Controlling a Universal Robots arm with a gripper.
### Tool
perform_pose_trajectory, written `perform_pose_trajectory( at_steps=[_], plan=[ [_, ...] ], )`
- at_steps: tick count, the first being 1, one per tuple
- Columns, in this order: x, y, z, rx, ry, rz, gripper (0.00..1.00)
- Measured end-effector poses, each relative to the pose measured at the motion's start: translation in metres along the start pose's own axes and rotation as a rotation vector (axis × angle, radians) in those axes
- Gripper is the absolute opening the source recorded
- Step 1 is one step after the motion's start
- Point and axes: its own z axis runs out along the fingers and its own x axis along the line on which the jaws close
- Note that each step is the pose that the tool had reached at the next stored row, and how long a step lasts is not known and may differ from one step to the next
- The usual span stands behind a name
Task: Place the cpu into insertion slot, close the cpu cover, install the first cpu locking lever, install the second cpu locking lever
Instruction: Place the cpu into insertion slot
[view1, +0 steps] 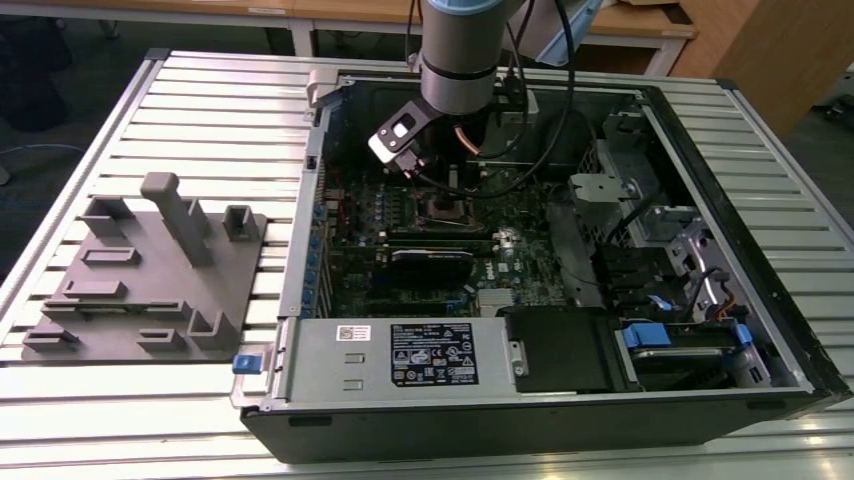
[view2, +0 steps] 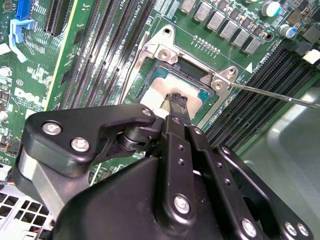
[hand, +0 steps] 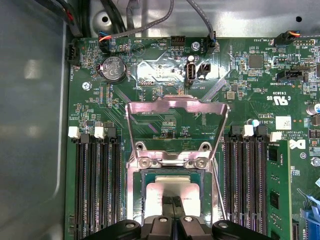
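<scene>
The gripper (hand: 172, 201), fingers drawn together with nothing between them, has its tips at the middle of the cpu (hand: 161, 188), which lies flat inside the insertion slot (hand: 136, 192). Memory slots (hand: 95, 185) crowd the socket on both sides. Beyond it, the cpu cover (hand: 175, 105) stands swung open on its hinge, with bare green board behind it.

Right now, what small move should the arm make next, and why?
Probably lift the claw straight up: the dull silver-grey square cpu already lies in the silver-rimmed insertion slot, and the thin silvery cpu cover stands open.
</scene>
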Motion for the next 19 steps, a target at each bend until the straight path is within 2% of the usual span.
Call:
perform_pose_trajectory(
  at_steps=[6,8,12,19],
  plan=[
    [0.0001,0.0001,-0.0007,-0.0006,0.0008,0.000,0.11],
    [0.0004,0.0003,-0.0024,-0.0010,0.0019,0.000,0.11],
    [0.0002,0.0004,-0.0086,0.0000,0.0001,0.000,0.11],
    [0.0003,0.0005,-0.0105,-0.0001,0.0002,0.000,0.11]
  ],
)
